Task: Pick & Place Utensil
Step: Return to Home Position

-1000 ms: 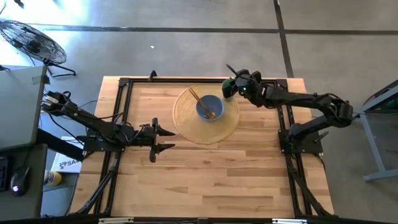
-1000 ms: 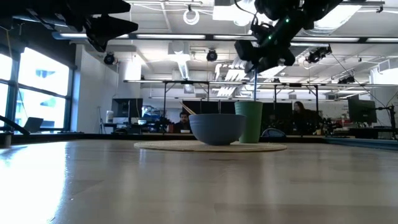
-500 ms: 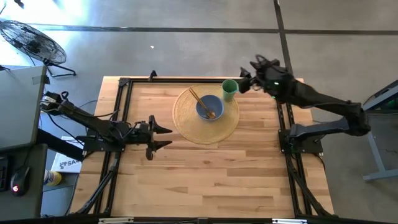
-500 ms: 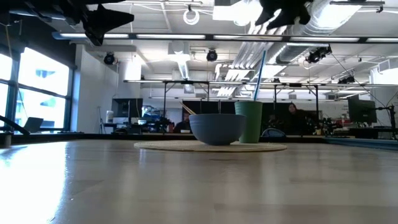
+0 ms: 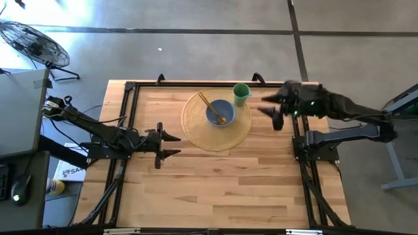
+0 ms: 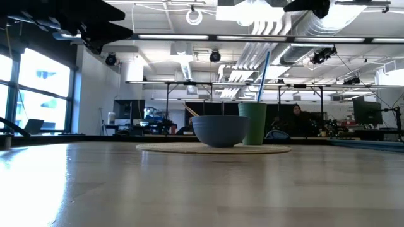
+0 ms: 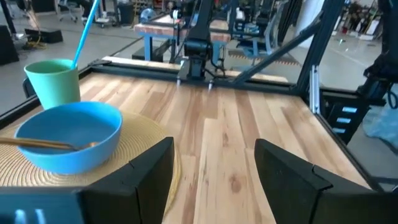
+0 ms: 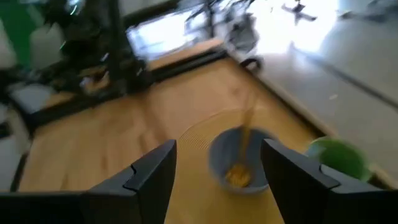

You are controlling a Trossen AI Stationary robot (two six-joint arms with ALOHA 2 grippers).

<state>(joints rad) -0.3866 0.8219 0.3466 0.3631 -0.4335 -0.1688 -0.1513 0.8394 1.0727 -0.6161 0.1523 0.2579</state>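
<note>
A blue bowl [image 5: 220, 112] sits on a round woven mat [image 5: 196, 127] at the far middle of the table. Utensil handles lean on the bowl's rim, and a gold spoon [image 7: 46, 144] lies inside it. On the mat's far right edge stands a green cup [image 5: 241, 92], and a thin blue utensil [image 6: 262, 75] leans in it. My right gripper [image 5: 262, 106] hangs open in the air to the right of the cup and mat, holding nothing. My left gripper [image 5: 179, 144] stands open just left of the mat, pointing at it.
A black frame [image 5: 130, 88] runs along the table's left, far and right sides. Bare wood [image 5: 222, 183] spreads from the mat to the near edge. Beyond the table lies a room with desks.
My right gripper has let go of the blue utensil, which now leans in the green cup. It has risen and drawn back from the cup toward the table's right edge, tipping up from a steep downward slant. The cup and bowl have stayed put.
</note>
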